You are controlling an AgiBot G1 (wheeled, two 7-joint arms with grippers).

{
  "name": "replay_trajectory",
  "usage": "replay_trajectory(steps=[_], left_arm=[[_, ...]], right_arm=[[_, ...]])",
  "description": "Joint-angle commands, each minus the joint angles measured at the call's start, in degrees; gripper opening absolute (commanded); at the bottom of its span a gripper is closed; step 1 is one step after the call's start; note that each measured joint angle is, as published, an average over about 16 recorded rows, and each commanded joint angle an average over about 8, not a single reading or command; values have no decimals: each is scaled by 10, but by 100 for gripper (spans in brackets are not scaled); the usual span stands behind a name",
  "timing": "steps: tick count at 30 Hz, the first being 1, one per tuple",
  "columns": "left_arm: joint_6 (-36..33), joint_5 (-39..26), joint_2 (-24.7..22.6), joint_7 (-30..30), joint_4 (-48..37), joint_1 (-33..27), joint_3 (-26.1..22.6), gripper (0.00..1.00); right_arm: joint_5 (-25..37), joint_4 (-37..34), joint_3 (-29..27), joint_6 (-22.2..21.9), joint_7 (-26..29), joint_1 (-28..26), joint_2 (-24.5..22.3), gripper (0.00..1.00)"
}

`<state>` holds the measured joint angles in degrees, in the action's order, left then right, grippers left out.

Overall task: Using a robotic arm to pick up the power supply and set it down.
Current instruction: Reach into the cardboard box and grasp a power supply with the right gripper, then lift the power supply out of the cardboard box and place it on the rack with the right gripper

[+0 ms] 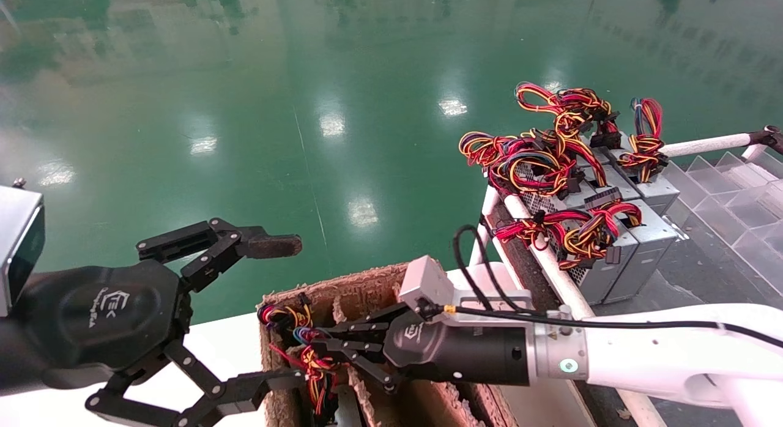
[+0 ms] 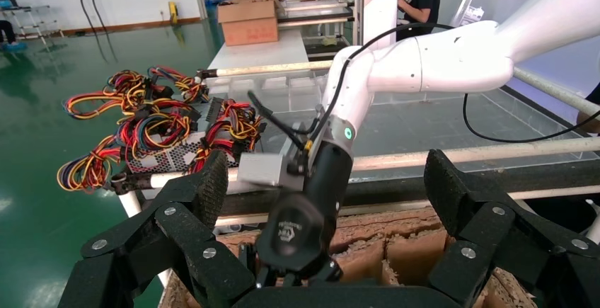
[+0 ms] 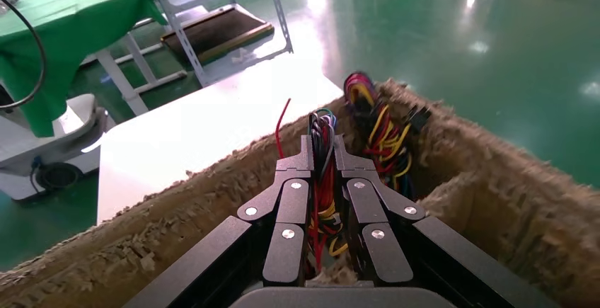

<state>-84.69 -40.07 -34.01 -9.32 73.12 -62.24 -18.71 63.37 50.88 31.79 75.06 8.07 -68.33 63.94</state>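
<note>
My right gripper (image 1: pixel 313 349) reaches down into a torn cardboard box (image 1: pixel 367 286). Its fingers (image 3: pixel 301 163) are shut on the red, yellow and black wire bundle (image 3: pixel 323 187) of a power supply, whose grey body is hidden low in the box. A second wire bundle (image 3: pixel 382 127) lies in the neighbouring box cell. Several more grey power supplies (image 1: pixel 636 249) with tangled wires stand on the rack at the right. My left gripper (image 1: pixel 282 314) hangs open at the near left of the box, holding nothing; its wrist view shows the right gripper's palm (image 2: pixel 293 234) above the box (image 2: pixel 396 241).
The box sits on a white table (image 1: pixel 226 341). A white tube rail (image 1: pixel 550 256) edges the rack beside the right forearm. Clear divider trays (image 1: pixel 734 194) lie at the far right. Green floor stretches beyond the table.
</note>
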Motion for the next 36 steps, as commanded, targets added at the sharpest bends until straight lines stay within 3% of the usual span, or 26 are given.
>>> replay_trajectory(steps=[1, 23, 36], left_arm=[[0, 0, 0, 0, 0, 0, 0, 100], [0, 0, 0, 0, 0, 0, 0, 100], [0, 0, 0, 0, 0, 0, -1, 100]], right_arm=[[-11, 4, -7, 6, -3, 1, -6, 0], [-147, 91, -96, 43, 23, 10, -91, 0], [-224, 83, -153, 58, 29, 4, -135, 0]])
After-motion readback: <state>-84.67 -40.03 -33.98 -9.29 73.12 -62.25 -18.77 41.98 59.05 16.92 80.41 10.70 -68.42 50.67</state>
